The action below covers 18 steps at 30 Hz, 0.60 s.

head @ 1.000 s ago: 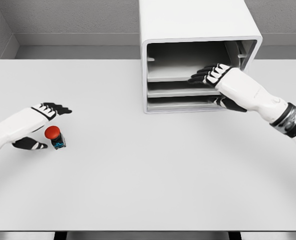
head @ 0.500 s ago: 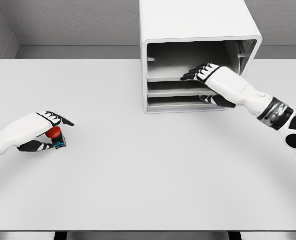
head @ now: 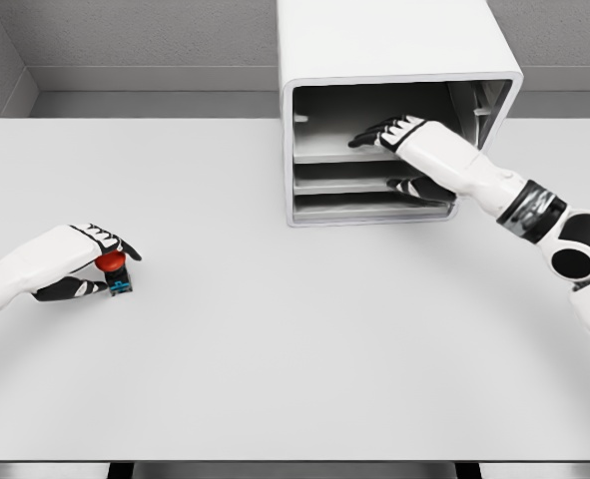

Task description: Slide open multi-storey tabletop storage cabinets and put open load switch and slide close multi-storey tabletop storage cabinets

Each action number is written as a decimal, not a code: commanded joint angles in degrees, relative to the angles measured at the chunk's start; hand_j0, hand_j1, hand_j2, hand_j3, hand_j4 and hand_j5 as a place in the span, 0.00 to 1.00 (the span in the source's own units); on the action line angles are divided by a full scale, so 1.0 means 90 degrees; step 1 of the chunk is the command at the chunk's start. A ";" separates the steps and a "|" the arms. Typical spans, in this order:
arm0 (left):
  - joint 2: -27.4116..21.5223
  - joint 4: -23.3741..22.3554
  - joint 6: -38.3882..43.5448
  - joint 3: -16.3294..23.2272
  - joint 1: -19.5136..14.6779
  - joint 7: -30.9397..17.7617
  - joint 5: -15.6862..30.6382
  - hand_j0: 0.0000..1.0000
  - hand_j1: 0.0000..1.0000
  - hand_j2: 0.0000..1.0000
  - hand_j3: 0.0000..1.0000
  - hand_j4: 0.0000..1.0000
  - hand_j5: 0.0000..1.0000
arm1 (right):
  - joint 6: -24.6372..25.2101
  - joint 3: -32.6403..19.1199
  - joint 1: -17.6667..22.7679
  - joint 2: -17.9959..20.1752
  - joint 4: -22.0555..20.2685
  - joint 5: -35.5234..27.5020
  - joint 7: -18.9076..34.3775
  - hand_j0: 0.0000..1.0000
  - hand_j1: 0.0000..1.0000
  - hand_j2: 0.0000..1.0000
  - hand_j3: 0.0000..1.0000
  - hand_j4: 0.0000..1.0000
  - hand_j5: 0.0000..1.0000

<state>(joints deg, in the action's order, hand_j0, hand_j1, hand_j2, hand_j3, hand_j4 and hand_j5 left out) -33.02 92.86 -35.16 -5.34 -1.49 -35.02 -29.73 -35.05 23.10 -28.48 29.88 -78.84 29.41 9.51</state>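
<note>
Head view shows a white storage cabinet (head: pixel 399 60) standing at the far middle of the pale worktop (head: pixel 295 349), its open front facing the camera. Inside, three shallow trays are stacked: the top tray (head: pixel 324 155), the middle tray (head: pixel 339 185) and the bottom tray (head: pixel 354 208). Nothing can be seen lying in any of them, and the space above the top tray is dark and bare.

At the left side of the worktop, well apart from the cabinet, stands the load switch (head: pixel 114 271), a small dark body with a red round cap and a blue patch low on its side.

Coming in from the left, the left hand (head: pixel 83 261) lies low over the worktop with its fingers curled over the red cap and the thumb underneath beside the body, closed around the switch.

From the right, the right hand (head: pixel 399 150) reaches into the cabinet mouth, fingers stretched flat over the front edge of the top tray, thumb tucked below near the middle tray, not gripping that edge.
</note>
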 commanded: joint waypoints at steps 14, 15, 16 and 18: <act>0.0017 0.0033 0.0018 -0.0139 0.0000 0.0003 0.0080 0.51 0.51 0.51 0.51 0.51 0.51 | 0.0005 0.0421 -0.0293 -0.0215 0.0586 -0.0026 -0.0002 0.81 0.81 0.81 0.81 0.81 0.81; 0.0017 0.0043 0.0018 -0.0139 0.0000 0.0003 0.0080 0.49 0.49 0.49 0.49 0.49 0.49 | 0.0005 0.0441 -0.0293 -0.0215 0.0664 -0.0026 -0.0002 0.81 0.81 0.81 0.81 0.81 0.81; 0.0017 0.0043 0.0018 -0.0139 -0.0010 0.0003 0.0080 0.49 0.49 0.49 0.49 0.49 0.49 | 0.0005 0.0441 -0.0293 -0.0215 0.0664 -0.0026 -0.0002 0.81 0.81 0.81 0.81 0.81 0.81; 0.0017 0.0043 0.0018 -0.0139 0.0000 0.0003 0.0080 0.46 0.46 0.46 0.46 0.46 0.46 | 0.0005 0.0490 -0.0283 -0.0205 0.0664 -0.0026 -0.0002 0.81 0.81 0.81 0.81 0.81 0.81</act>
<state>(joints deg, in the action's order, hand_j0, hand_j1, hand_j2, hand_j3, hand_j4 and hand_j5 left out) -32.82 93.21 -35.17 -6.53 -1.49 -35.03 -29.42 -34.84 27.01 -31.03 27.97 -73.35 27.59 9.23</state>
